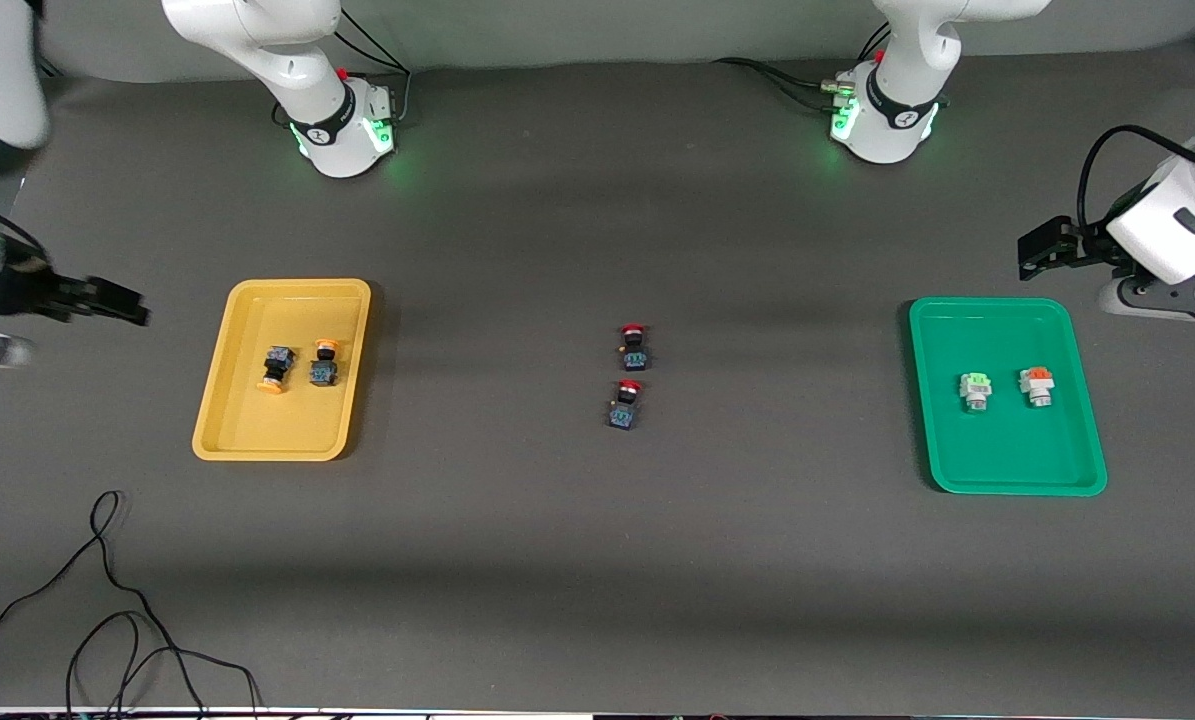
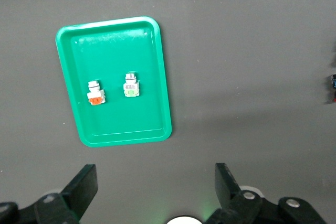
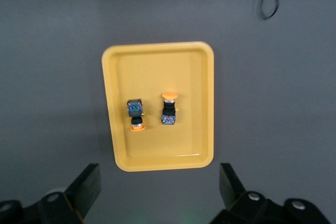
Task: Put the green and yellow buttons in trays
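The yellow tray (image 1: 257,425) lies toward the right arm's end of the table. It holds two yellow-capped buttons (image 1: 277,368) (image 1: 324,365) lying side by side. The right wrist view shows that tray (image 3: 157,66) and both buttons (image 3: 136,113) (image 3: 168,108). The green tray (image 1: 1007,450) lies toward the left arm's end. It holds a green-capped white button (image 1: 975,391) and an orange-capped one (image 1: 1037,386). The left wrist view shows them too (image 2: 121,51) (image 2: 131,86) (image 2: 95,94). My right gripper (image 1: 122,303) (image 3: 160,179) is open, empty and raised beside the yellow tray. My left gripper (image 1: 1037,250) (image 2: 155,179) is open, empty and raised beside the green tray.
Two red-capped black-blue switches (image 1: 634,347) (image 1: 625,404) stand mid-table between the trays. A loose black cable (image 1: 107,600) lies on the table, nearer the front camera than the yellow tray. The arm bases (image 1: 342,130) (image 1: 882,120) stand along the table's edge farthest from that camera.
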Tool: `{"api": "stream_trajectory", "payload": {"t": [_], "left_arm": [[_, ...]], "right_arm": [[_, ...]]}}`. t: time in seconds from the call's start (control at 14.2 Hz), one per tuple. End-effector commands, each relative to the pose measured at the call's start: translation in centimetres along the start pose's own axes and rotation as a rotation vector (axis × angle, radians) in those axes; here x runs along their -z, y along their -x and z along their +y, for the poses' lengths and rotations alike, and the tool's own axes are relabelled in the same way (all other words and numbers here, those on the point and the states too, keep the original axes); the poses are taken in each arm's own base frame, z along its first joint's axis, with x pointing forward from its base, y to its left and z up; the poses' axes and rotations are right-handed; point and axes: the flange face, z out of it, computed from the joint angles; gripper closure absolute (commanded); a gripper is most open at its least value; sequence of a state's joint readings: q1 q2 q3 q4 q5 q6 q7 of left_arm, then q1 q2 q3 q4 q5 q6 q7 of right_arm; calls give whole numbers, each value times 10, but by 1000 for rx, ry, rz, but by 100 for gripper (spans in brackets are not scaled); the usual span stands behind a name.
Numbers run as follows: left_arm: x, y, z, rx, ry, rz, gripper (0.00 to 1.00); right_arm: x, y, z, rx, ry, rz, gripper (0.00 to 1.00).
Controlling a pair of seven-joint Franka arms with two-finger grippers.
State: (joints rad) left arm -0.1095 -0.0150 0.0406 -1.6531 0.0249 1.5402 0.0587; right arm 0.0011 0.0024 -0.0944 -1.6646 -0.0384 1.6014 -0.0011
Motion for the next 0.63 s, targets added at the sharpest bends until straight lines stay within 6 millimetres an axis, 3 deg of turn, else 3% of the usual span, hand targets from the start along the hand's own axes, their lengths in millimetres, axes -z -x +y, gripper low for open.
{"api": "stream_trajectory", "payload": {"t": [0.0, 0.21, 0.35, 0.56], "left_arm": [[9, 4, 2, 3, 13, 8, 0], [9, 5, 2, 2, 14, 7, 0], [8, 5, 3, 0, 16, 1, 0], [8, 4, 7, -6, 15, 2, 0]], "right_arm": [[66, 4, 6, -7, -7, 53, 0], [73, 1, 12, -24, -7, 73, 0], [101, 8, 13, -33, -12, 123, 0], [107, 13, 12, -23, -29, 127, 0]]}}
